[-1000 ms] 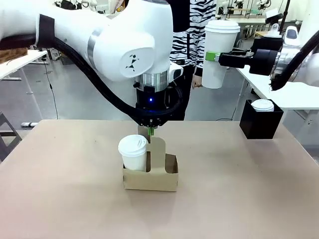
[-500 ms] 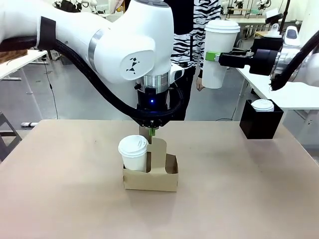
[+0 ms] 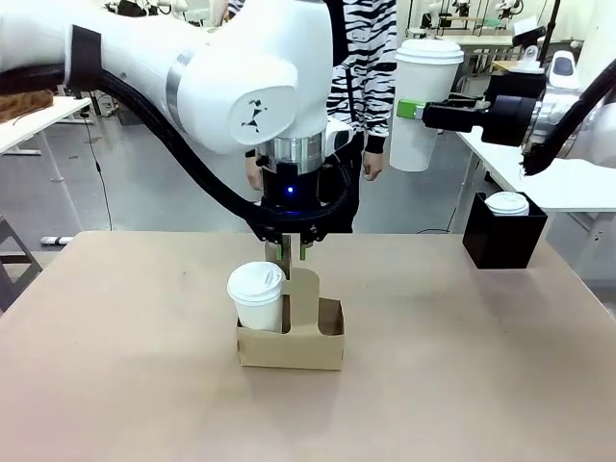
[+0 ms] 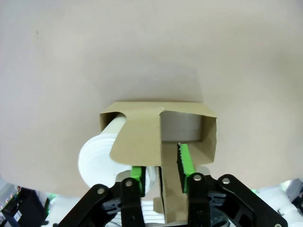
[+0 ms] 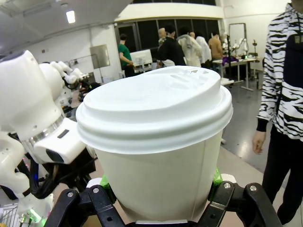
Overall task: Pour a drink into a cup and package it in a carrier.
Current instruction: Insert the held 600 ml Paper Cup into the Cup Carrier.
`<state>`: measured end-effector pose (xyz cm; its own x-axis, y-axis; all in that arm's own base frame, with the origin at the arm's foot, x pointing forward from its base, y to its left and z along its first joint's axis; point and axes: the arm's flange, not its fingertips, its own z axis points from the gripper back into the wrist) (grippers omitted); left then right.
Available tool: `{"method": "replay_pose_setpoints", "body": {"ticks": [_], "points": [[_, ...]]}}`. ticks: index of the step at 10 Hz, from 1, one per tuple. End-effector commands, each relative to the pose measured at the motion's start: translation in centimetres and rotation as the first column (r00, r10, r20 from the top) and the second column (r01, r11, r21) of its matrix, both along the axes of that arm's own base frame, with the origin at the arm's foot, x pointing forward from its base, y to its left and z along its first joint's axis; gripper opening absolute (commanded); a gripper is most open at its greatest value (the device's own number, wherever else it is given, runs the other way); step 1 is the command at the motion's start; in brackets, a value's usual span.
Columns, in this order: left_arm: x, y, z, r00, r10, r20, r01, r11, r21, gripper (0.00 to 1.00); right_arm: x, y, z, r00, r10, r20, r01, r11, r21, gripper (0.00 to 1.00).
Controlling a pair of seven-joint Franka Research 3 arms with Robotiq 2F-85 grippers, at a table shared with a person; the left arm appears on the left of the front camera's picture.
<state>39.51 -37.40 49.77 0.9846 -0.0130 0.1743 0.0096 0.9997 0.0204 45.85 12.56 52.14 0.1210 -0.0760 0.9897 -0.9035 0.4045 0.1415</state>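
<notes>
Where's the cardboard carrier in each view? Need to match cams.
Front: carrier on the table, centre, just below the left gripper.
Left wrist: carrier centre, seen from above, its handle between the open fingers.
Right wrist: looks at the tall cup in the right gripper; left arm at picture left.
Shared landmark: the left arm, above the carrier.

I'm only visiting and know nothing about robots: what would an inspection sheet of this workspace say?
Surface: tan table, no spills seen.
Job's things: cardboard carrier mid-table, one slot empty; tall cup, lidded, held in the air.
Clutter: short cup in the carrier's other slot; black box at the right edge, holding a spare cup.
End effectors: left end effector open, astride the carrier's handle; right end effector shut on the tall cup.
Cables: black cables along the arms, off the table.
Surroundings: person in a striped top behind the table.
</notes>
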Motion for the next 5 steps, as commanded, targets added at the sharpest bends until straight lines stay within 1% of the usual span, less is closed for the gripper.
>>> {"method": "replay_pose_setpoints", "body": {"ticks": [1,2,3,4,5], "points": [[-1.0,2.5,3.2,0.998,-0.057,-0.032,0.056,0.998,-0.025,1.0,1.2,1.4,-1.3,0.998,0.044,-0.054,-0.045,0.999,-0.029,0.83],[-1.5,3.9,5.0,0.994,-0.103,-0.035,0.101,0.993,-0.06,0.85,2.2,2.4,-2.4,0.991,0.1,-0.084,-0.103,0.994,-0.031,0.83],[-2.4,5.7,7.0,0.986,-0.158,-0.047,0.153,0.984,-0.091,0.95,2.6,3.4,-3.4,0.985,0.141,-0.095,-0.144,0.989,-0.03,0.83],[-3.4,8.1,9.4,0.965,-0.26,-0.043,0.256,0.963,-0.08,1.0,3.0,4.5,-4.8,0.979,0.18,-0.093,-0.184,0.982,-0.034,0.83],[-4.2,11.0,11.4,0.947,-0.321,-0.018,0.318,0.943,-0.094,1.0,2.7,5.7,-6.1,0.963,0.252,-0.098,-0.256,0.966,-0.029,0.83]]}}
